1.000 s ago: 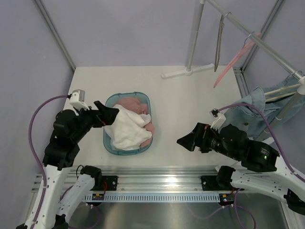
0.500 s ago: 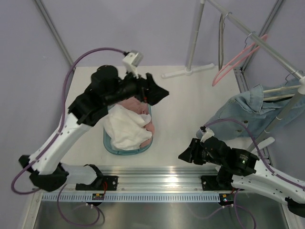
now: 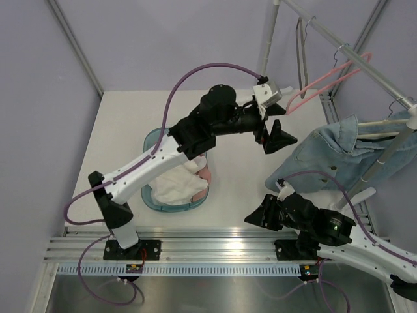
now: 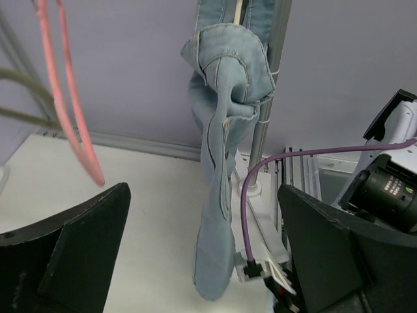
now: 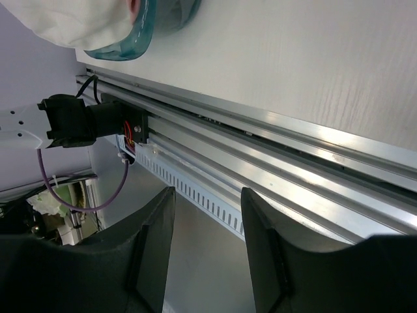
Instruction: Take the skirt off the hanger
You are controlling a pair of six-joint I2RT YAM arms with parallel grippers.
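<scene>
- Lilac walls close in a white worktop (image 3: 241, 176), with a slanting metal rail (image 3: 365, 59) overhead at the far right as the place for hanging garments.
- Left of centre sits a teal plastic basket (image 3: 171, 207) with white and pink cloths heaped inside, probably the drop-off for clothes taken off hangers.
- At the near edge, the right tool (image 3: 257, 215) is low and idle. Its jaws are parted on nothing, and its camera shows the aluminium base rail beside the worktop and basket, so this arm seems parked out of the way.
- The left arm is stretched across the worktop toward the far right, and the left tool (image 3: 276, 139) is spread wide and empty. It is lined up with the garment, which suits an approach before a grasp.
- An empty pink hanger (image 3: 326, 81) hooks over the rail, just left of the left tool's line.
- The blue denim skirt (image 3: 326, 153) hangs from a pale hanger (image 3: 391, 122) on the rail at the right edge. Its folds drape down near the upright post, not yet touched, so removal has not started.
</scene>
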